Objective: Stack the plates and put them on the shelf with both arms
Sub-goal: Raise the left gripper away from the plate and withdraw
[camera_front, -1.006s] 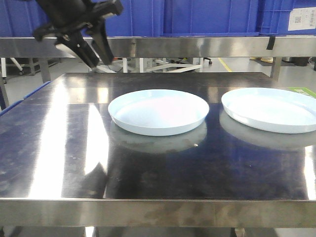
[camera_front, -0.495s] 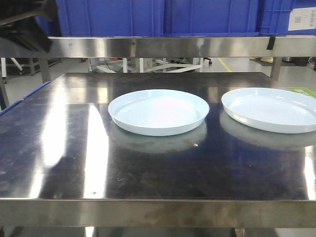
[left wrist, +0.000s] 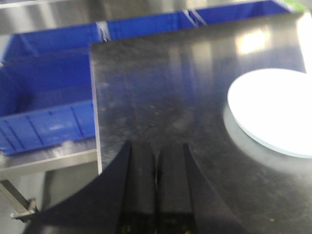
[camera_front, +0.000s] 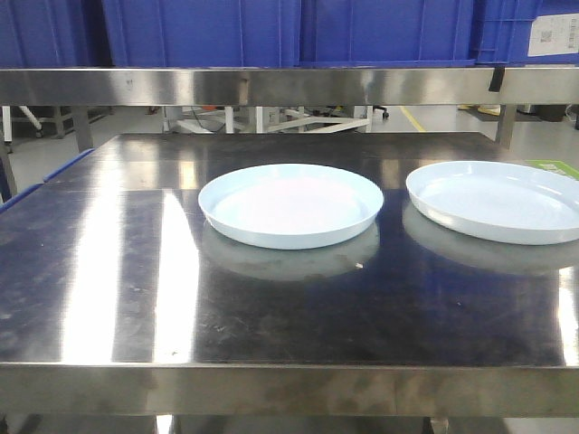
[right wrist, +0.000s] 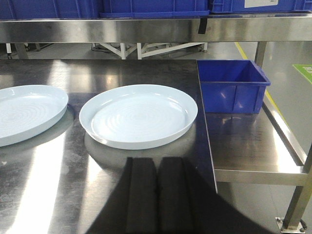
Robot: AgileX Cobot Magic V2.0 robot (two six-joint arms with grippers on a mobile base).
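Note:
Two pale bluish-white plates lie apart on the steel table: one in the middle [camera_front: 289, 206], the other at the right [camera_front: 498, 201]. Neither arm shows in the front view. In the left wrist view my left gripper [left wrist: 157, 146] is shut and empty, above the table near its left edge, with one plate [left wrist: 273, 112] off to its right. The right wrist view has my right gripper [right wrist: 157, 161] shut and empty just short of the near rim of the right plate [right wrist: 139, 116]. The other plate [right wrist: 24, 114] lies further left.
A steel shelf [camera_front: 289, 86] runs above the table's back edge and carries blue bins [camera_front: 380, 32]. Left of the table sits a blue bin [left wrist: 44, 112]. A smaller blue bin [right wrist: 231, 85] stands on a lower side ledge [right wrist: 248, 146] at the right.
The left arm, seen at the upper left of the front view one second ago, has drawn away to the left and out of that view. The plates have not moved.

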